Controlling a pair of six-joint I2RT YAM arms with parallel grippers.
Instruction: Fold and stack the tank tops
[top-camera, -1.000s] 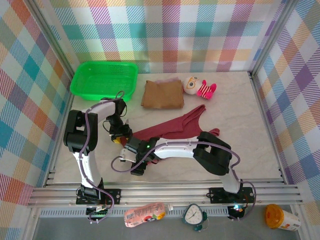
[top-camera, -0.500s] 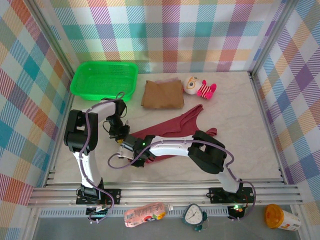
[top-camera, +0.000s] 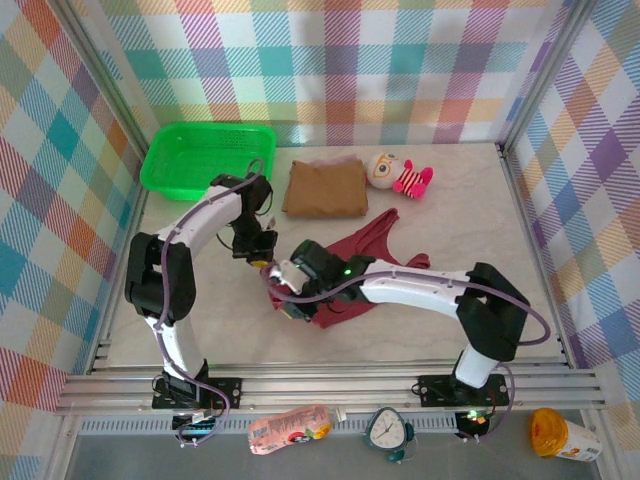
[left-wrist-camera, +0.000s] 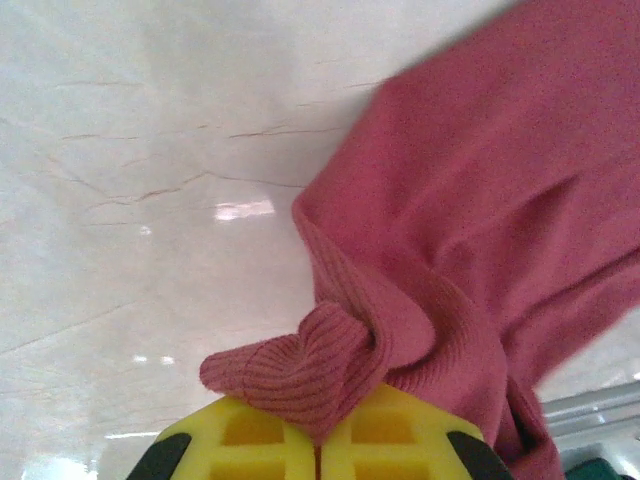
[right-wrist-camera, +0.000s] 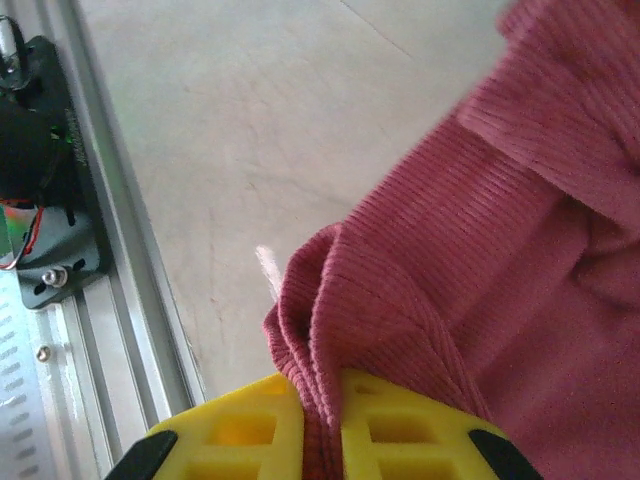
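The left gripper (left-wrist-camera: 318, 447) is pinching a bunched corner of the dark red tank top (top-camera: 365, 240), closed tight on it, and the right gripper (right-wrist-camera: 322, 425) is squeezing a ribbed fold of the same top's edge. The top is lying crumpled mid-table (top-camera: 470, 240), partly lifted. The tan tank top (top-camera: 324, 188) is sitting folded behind it, between the green basket (top-camera: 208, 158) and the striped toy (top-camera: 398, 175).
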